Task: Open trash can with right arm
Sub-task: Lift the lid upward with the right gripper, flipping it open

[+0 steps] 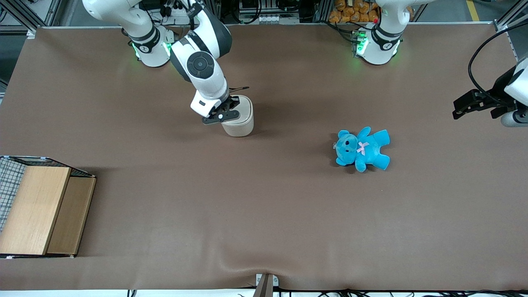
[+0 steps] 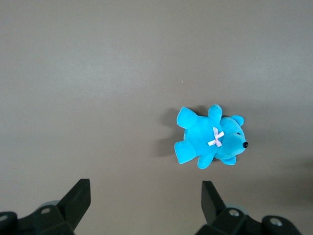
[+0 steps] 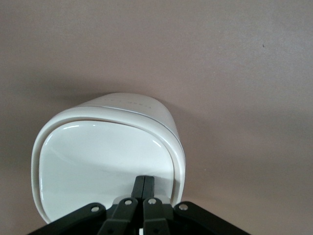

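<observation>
The cream-white trash can [image 1: 239, 121] stands upright on the brown table, its flat lid [image 3: 102, 166] down and level with the rim. The right arm [image 1: 202, 68] reaches down over it from the table's back edge. Its black gripper [image 1: 225, 111] hangs right over the lid. In the right wrist view the gripper [image 3: 144, 185] is shut, its two fingertips pressed together with nothing between them, resting over the lid close to the rim. I cannot tell whether the tips touch the lid.
A blue teddy [image 1: 363, 149] lies on its back toward the parked arm's end of the table, also seen as the teddy [image 2: 210, 137] in the left wrist view. A wooden box [image 1: 43, 210] with a wire mesh side sits at the working arm's end, nearer the front camera.
</observation>
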Robot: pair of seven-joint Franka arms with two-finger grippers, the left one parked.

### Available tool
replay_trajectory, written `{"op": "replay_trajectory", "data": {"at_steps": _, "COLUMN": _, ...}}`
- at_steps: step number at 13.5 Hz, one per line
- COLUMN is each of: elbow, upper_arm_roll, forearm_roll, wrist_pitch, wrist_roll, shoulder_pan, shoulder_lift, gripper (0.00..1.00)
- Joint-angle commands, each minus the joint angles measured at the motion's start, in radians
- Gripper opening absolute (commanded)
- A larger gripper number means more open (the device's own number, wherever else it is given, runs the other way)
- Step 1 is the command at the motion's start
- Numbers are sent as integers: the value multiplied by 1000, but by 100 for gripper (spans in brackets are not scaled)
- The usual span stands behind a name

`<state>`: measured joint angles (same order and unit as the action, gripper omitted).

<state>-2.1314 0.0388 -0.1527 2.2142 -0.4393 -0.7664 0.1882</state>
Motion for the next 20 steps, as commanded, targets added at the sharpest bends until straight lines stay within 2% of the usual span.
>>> {"op": "replay_trajectory", "data": {"at_steps": 1, "elbow": -12, "upper_arm_roll": 4, "forearm_roll": 2, "wrist_pitch": 29, "wrist_roll": -16, "shoulder_pan": -10, "shoulder_lift": 31, "gripper": 0}}
{"op": "replay_trajectory", "data": {"at_steps": 2, "elbow": 2, "upper_arm_roll": 4, "forearm_roll": 2, "wrist_pitch": 4, "wrist_roll": -19, "shoulder_pan": -1, "shoulder_lift": 27, "gripper": 0}}
{"op": "replay_trajectory", "data": {"at_steps": 6, "elbow": 238, "upper_arm_roll": 7, "forearm_roll": -10, "wrist_pitch": -319, "wrist_roll": -58, "shoulder_pan": 22, "shoulder_lift": 19, "gripper": 0}}
{"op": "replay_trajectory", "data": {"at_steps": 11, "elbow": 364, "upper_arm_roll": 7, "forearm_roll": -73, "wrist_pitch": -379, "wrist_roll": -85, "shoulder_pan": 25, "shoulder_lift": 19, "gripper": 0}}
{"op": "replay_trajectory", "data": {"at_steps": 12, "elbow": 395, "upper_arm_roll": 10, "forearm_roll": -77, "wrist_pitch": -410, "wrist_roll": -107, "shoulder_pan": 32, "shoulder_lift": 17, "gripper": 34}}
{"op": "replay_trajectory", "data": {"at_steps": 13, "elbow": 439, "upper_arm_roll": 10, "forearm_roll": -77, "wrist_pitch": -454, "wrist_roll": -155, "shoulder_pan": 62, "shoulder_lift": 19, "gripper": 95}}
{"op": "replay_trajectory", "data": {"at_steps": 14, "elbow": 487, "upper_arm_roll": 9, "forearm_roll": -77, "wrist_pitch": -508, "wrist_roll": -162, "shoulder_pan": 106, "shoulder_lift": 19, "gripper": 100}}
{"op": "replay_trajectory", "data": {"at_steps": 17, "elbow": 582, "upper_arm_roll": 7, "forearm_roll": -79, "wrist_pitch": -632, "wrist_roll": -164, "shoulder_pan": 231, "shoulder_lift": 17, "gripper": 100}}
{"op": "replay_trajectory", "data": {"at_steps": 20, "elbow": 643, "upper_arm_roll": 9, "forearm_roll": -77, "wrist_pitch": -694, "wrist_roll": -162, "shoulder_pan": 359, "shoulder_lift": 5, "gripper": 100}}
